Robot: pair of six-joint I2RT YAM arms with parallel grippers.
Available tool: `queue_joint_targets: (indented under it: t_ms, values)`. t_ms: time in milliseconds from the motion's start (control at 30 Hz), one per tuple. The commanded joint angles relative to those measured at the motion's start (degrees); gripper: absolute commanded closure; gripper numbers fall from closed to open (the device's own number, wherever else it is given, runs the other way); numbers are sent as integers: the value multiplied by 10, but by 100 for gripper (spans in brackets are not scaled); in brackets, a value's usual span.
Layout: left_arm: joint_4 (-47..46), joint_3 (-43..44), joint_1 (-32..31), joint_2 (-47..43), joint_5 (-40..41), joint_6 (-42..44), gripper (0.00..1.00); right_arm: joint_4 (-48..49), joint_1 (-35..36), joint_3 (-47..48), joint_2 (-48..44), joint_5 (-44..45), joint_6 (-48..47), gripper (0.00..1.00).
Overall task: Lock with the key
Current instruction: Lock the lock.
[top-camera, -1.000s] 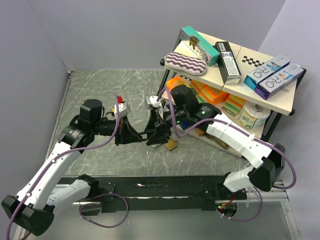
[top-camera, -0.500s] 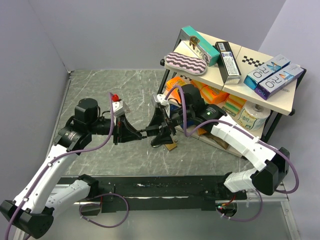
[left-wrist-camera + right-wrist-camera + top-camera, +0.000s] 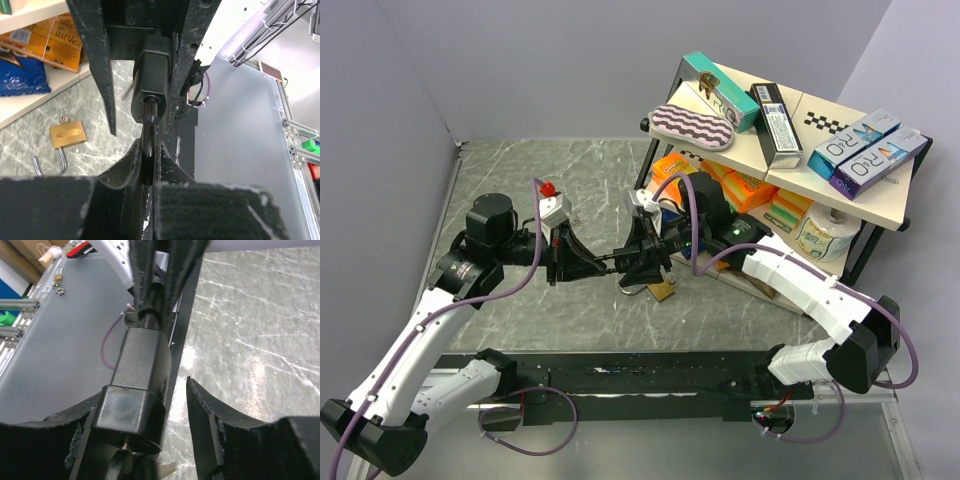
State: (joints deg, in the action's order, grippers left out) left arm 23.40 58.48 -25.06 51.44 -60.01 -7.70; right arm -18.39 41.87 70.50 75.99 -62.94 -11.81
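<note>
Padlock (image 3: 661, 290) (image 3: 66, 135): brass, flat on the table (image 3: 520, 180), shackle swung open, nothing holding it.

Black block (image 3: 152, 75) (image 3: 140, 380) with a thin stem (image 3: 149, 125): held off the table just beside the padlock, on my left arm's side.

My right pincer (image 3: 632, 262) (image 3: 150, 400): spread around the block, which lies against one finger, with a gap to the other.

My left pincer (image 3: 610, 262) (image 3: 146, 150): pinching the stem, facing the right one.

Shelf (image 3: 745, 150): beyond the padlock, stocked with boxes.
</note>
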Motion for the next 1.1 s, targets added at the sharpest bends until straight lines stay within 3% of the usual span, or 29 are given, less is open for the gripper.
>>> queue_joint_targets:
  t_ms: [0, 67, 200, 333, 367, 433, 500, 833, 1067]
  values:
    - [-69, 25, 1, 1, -17, -13, 99, 41, 8, 2, -33, -24, 11, 48]
    - [-67, 24, 1, 1, -13, -3, 99, 43, 8, 3, -35, -35, 19, 55]
    - [-53, 28, 0, -2, 21, 31, 99, 59, 14, 3, -35, -61, 49, 60]
    - [-67, 17, 0, -13, 46, 46, 99, 110, 17, -4, -29, -88, 141, 67]
    - [-72, 15, 0, -19, 46, 45, 99, 123, 17, -11, -29, -90, 158, 65]
    - [-70, 14, 0, -20, 20, 45, 99, 136, 19, -13, -29, -83, 178, 46]
    - [-53, 19, 0, -16, 11, 39, 99, 116, 16, -7, -31, -61, 151, 34]
    - [-47, 29, 9, -32, 23, 8, 99, -8, -10, -4, -52, -13, 26, 23]
    - [-48, 25, 10, -18, 15, 1, 99, 22, -16, -22, -68, 15, 50, 24]
